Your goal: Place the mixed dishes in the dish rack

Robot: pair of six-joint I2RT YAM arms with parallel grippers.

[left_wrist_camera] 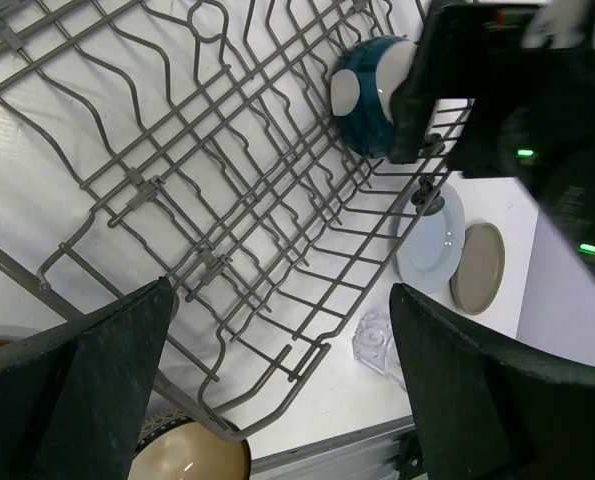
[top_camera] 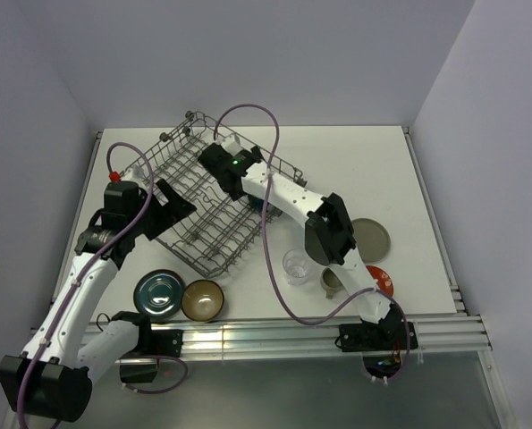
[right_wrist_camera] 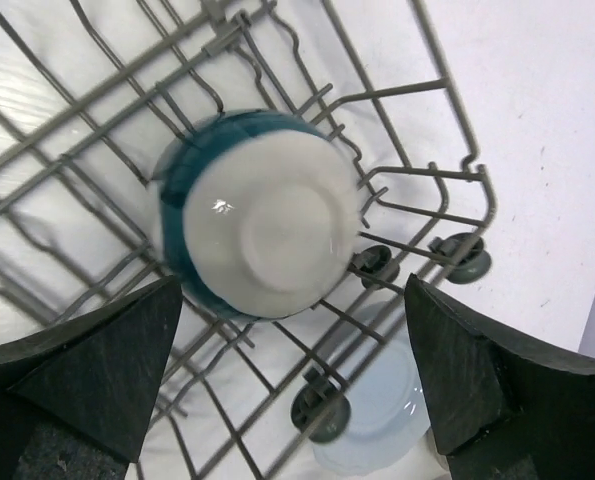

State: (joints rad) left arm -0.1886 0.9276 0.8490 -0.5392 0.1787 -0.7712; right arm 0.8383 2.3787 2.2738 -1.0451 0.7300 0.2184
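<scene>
Lifting the right hand (right_wrist_camera: 292, 378) straight up, jaws wide and seemingly clear of the centred teal bowl (right_wrist_camera: 262, 230), keeps it seated in the dish rack (right_wrist_camera: 457, 120); left hand (left_wrist_camera: 282, 385) gapes empty

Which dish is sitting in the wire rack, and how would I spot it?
Find the grey wire dish rack on the white table. Near its right-hand corner, beneath the right gripper, sits a teal bowl. It's the only dish inside, turned so its pale round base shows.
</scene>
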